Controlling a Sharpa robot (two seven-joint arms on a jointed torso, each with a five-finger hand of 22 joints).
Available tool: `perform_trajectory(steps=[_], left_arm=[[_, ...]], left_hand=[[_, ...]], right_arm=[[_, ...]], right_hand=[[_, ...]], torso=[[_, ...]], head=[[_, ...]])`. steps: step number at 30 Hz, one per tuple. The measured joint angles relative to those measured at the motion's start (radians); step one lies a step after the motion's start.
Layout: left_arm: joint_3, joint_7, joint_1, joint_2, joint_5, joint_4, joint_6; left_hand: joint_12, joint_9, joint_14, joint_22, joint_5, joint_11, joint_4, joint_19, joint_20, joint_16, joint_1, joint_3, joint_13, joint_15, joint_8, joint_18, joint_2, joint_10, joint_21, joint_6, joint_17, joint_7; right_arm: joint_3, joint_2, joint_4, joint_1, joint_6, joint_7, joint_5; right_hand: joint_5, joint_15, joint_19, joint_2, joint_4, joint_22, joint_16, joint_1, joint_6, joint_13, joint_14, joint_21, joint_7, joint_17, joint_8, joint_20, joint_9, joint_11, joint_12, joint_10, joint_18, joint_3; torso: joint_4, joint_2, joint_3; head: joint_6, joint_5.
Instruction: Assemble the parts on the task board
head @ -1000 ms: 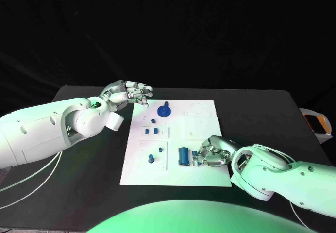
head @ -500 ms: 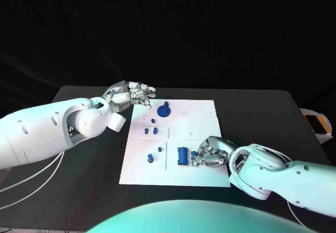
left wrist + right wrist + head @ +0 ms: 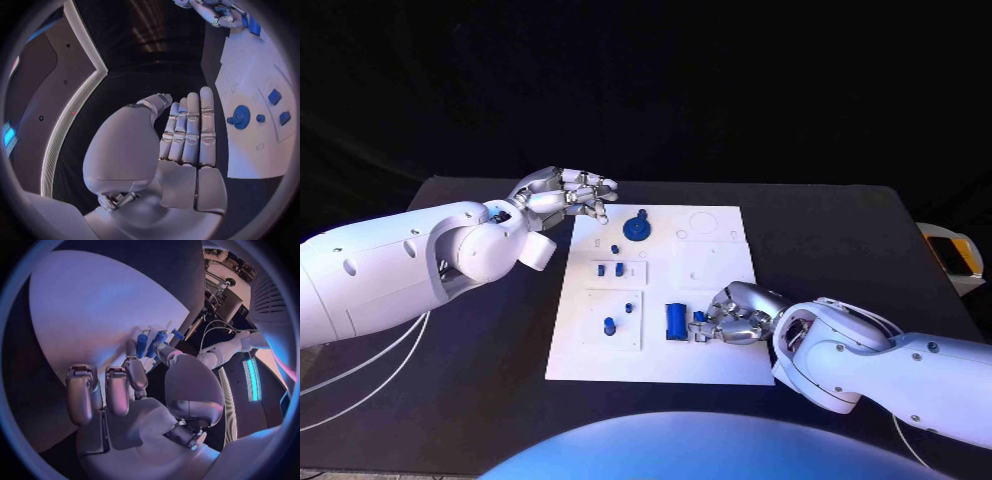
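Note:
The white task board (image 3: 718, 350) lies mid-table, seen too in the left wrist view (image 3: 250, 145). On it are a round blue disc (image 3: 638, 228) (image 3: 240, 116), several small blue pieces such as one pair (image 3: 610, 269), and a tall blue part (image 3: 676, 320) near the front. My right hand (image 3: 733, 315) hovers over the board beside that part, its thumb and a finger pinching a small blue piece (image 3: 701, 319) (image 3: 157, 341). My left hand (image 3: 567, 195) hovers off the board's far left corner, its fingers (image 3: 190, 130) straight and holding nothing.
An orange and white object (image 3: 952, 255) sits at the table's right edge. White cables (image 3: 358, 390) trail under my left arm. Bare black table (image 3: 834, 230) lies right of the board.
The right hand has shifted very slightly at the small blue piece. The left hand has barely moved.

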Motion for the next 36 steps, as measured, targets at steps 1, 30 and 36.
perform_trajectory(steps=[1, 30, 36], left_arm=[[0.0, 0.0, 0.0, 0.0, 0.0, -0.001, 0.0], [-0.001, -0.001, 0.0, -0.001, 0.0, -0.011, 0.001], [-0.011, 0.018, 0.0, -0.012, 0.006, -0.017, -0.006]], left_hand=[[0.0, 0.0, 0.0, 0.0, 0.0, 0.0, 0.0, 0.0, 0.0, 0.0, 0.0, 0.0, 0.0, 0.0, 0.0, 0.0, 0.0, 0.0, 0.0, 0.0, 0.0, 0.0], [0.0, 0.0, 0.0, 0.0, 0.0, 0.0, 0.0, 0.0, 0.0, 0.0, 0.0, 0.0, 0.001, 0.0, 0.0, 0.0, 0.0, 0.0, 0.0, 0.0, 0.001, 0.0], [0.0, 0.001, -0.015, -0.008, 0.0, 0.0, 0.025, -0.016, 0.007, -0.005, -0.022, -0.018, 0.006, 0.005, -0.009, 0.0, -0.003, 0.0, -0.018, -0.003, 0.002, -0.003]], right_arm=[[0.0, -0.001, 0.001, 0.0, -0.001, 0.001, 0.0], [0.0, -0.05, 0.016, 0.003, -0.043, 0.048, -0.011], [0.0, -0.058, -0.035, 0.029, -0.116, 0.226, 0.142]], right_hand=[[0.007, 0.0, 0.0, -0.002, 0.004, 0.0, 0.0, -0.002, 0.0, 0.0, 0.0, 0.0, 0.0, 0.0, 0.0, 0.0, 0.0, 0.0, 0.0, 0.0, 0.0, -0.009], [0.106, 0.0, 0.0, 0.011, 0.002, 0.001, -0.006, 0.066, -0.011, -0.015, 0.0, -0.031, 0.006, 0.0, -0.006, 0.0, 0.0, 0.006, -0.028, -0.006, 0.0, -0.074], [0.12, 0.016, -0.002, 0.044, -0.051, 0.0, -0.118, 0.2, -0.078, -0.199, 0.0, -0.32, 0.035, -0.011, -0.04, 0.013, -0.01, 0.03, -0.267, -0.168, 0.047, -0.059]], torso=[[0.0, 0.0, 0.0001], [0.0005, -0.002, -0.0005], [-0.0007, -0.01, -0.0048]], head=[[0.0, 0.0], [0.0, -0.004], [0.0, -0.009]])
